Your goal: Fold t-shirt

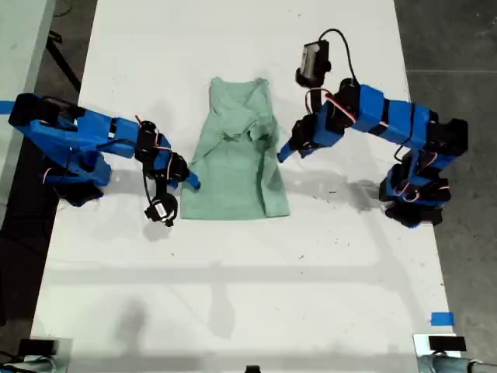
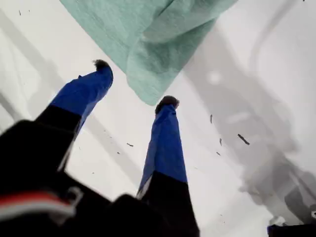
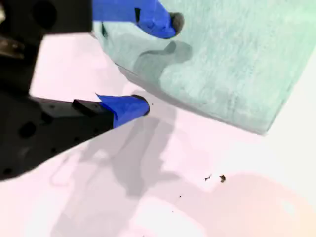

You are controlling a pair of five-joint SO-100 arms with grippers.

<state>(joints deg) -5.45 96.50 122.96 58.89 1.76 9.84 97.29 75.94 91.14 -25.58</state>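
White counter (image 1: 233,311), with grey floor to either side in the exterior view. My first gripper (image 2: 134,83) stands wide apart and holds nothing; a folded, doubled corner of the t-shirt (image 2: 148,44) lies just ahead, between the two tips. My second gripper (image 3: 157,63) is likewise wide and empty, with one finger (image 3: 163,22) over the cloth and the other at counter level just off its edge. The exterior view shows the t-shirt (image 1: 233,171) mid-counter between the two arms, partly folded, with rumpled layers near the collar and the hem toward the near end. An arm reaches each long edge; the wrist views do not settle which arm is which. Assessment: the garment is light, limp and thin. It will not hold shape when lifted and is likely to drag and bunch across the smooth counter. Recommended hold: pinch at an edge or corner, one finger slid beneath, taking all layers together; a grasp of the top layer only risks undoing the fold.
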